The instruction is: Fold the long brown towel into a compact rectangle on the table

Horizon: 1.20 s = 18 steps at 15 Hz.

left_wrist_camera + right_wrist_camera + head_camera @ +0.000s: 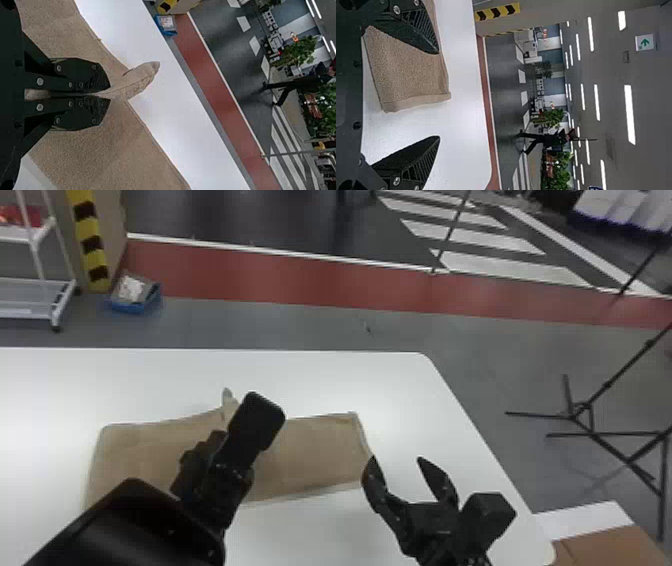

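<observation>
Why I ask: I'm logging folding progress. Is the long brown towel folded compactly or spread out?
Spread out: the towel lies long across the white table, far edge pinched by the black left gripper.

Green arrow (645, 42) on a white overhead sign (651, 37)

The premises are a large indoor hall, apparently a workshop or test floor. Beyond the table (350, 382) lie a red lane (280, 282), white crossing stripes (510, 267) and hazard striping (92, 260); strip lights (629, 114) line the ceiling.
</observation>
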Each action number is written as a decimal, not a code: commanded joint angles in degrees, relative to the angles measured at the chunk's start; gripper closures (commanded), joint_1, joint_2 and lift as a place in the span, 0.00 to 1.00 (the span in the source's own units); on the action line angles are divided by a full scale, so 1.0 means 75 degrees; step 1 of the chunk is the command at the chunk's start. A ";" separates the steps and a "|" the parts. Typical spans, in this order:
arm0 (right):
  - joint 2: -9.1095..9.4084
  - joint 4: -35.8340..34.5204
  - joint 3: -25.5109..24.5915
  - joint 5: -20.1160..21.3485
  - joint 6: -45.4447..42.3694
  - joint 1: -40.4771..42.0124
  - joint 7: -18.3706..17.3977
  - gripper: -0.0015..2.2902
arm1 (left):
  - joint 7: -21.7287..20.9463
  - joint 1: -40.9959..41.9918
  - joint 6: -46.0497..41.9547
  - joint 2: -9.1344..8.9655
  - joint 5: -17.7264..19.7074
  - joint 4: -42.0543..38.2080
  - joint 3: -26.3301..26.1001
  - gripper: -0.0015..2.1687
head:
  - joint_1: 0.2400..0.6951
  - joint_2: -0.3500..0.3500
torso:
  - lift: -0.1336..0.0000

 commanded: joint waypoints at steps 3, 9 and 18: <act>0.0007 0.0020 0.0057 0.0023 0.0067 -0.0055 0.0000 0.06 | -0.0068 -0.0028 -0.0272 -0.0032 -0.0014 0.0287 -0.0393 0.00 | 1.00 0.02 | 0.14; 0.0042 0.0055 0.0608 0.0410 0.0583 -0.0441 0.0106 0.06 | -0.0220 0.0558 -0.0436 -0.0032 -0.0014 -0.0440 0.0041 0.01 | 1.00 0.01 | 0.14; 0.0042 0.1285 0.2365 0.1183 0.2388 -0.2363 0.0223 0.06 | 0.0038 0.2644 -0.4819 -0.0032 0.1767 -0.1002 0.3393 0.02 | 1.00 0.49 | 0.14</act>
